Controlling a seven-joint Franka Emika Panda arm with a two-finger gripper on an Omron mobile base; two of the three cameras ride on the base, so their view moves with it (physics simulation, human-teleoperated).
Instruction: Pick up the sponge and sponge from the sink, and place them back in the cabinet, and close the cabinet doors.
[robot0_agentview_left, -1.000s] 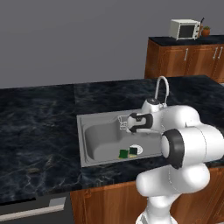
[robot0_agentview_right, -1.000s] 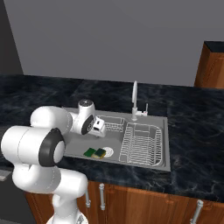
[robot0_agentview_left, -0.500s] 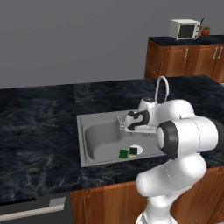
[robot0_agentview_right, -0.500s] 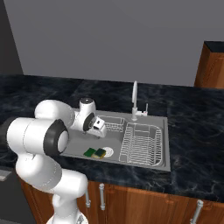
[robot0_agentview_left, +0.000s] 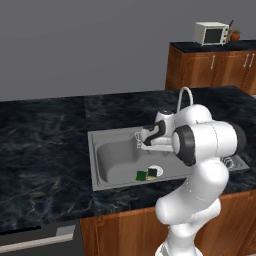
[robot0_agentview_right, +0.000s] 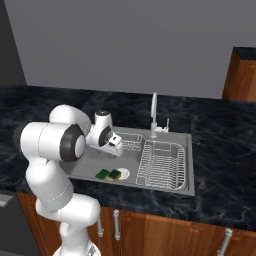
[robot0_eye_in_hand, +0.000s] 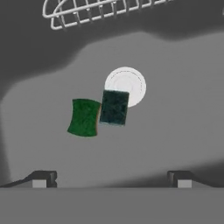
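Note:
Two sponges lie side by side on the floor of the grey sink (robot0_agentview_left: 93, 161) (robot0_agentview_right: 150, 185) (robot0_eye_in_hand: 175, 122). The bright green sponge (robot0_eye_in_hand: 84, 117) (robot0_agentview_left: 141, 175) (robot0_agentview_right: 103, 174) rests clear of the drain. The darker sponge (robot0_eye_in_hand: 114, 107) (robot0_agentview_left: 151, 172) (robot0_agentview_right: 115, 174) overlaps the edge of the round white drain (robot0_eye_in_hand: 127, 83). My gripper (robot0_eye_in_hand: 111, 179) (robot0_agentview_left: 137, 142) (robot0_agentview_right: 119, 147) hangs open above the basin, pointing down at the sponges, with nothing between its fingers. The cabinet and its doors are in view.
A small wire basket (robot0_eye_in_hand: 100, 11) sits at the basin's back. A ridged draining rack (robot0_agentview_right: 160, 162) fills the sink's right side, with the faucet (robot0_agentview_right: 154, 112) behind it. Dark marble counter (robot0_agentview_left: 45, 150) surrounds the sink. A brown unit with a white toaster oven (robot0_agentview_left: 212, 32) stands far right.
The gripper has shifted a little left over the basin and the arm's elbow has swung round. Both sponges lie where they were.

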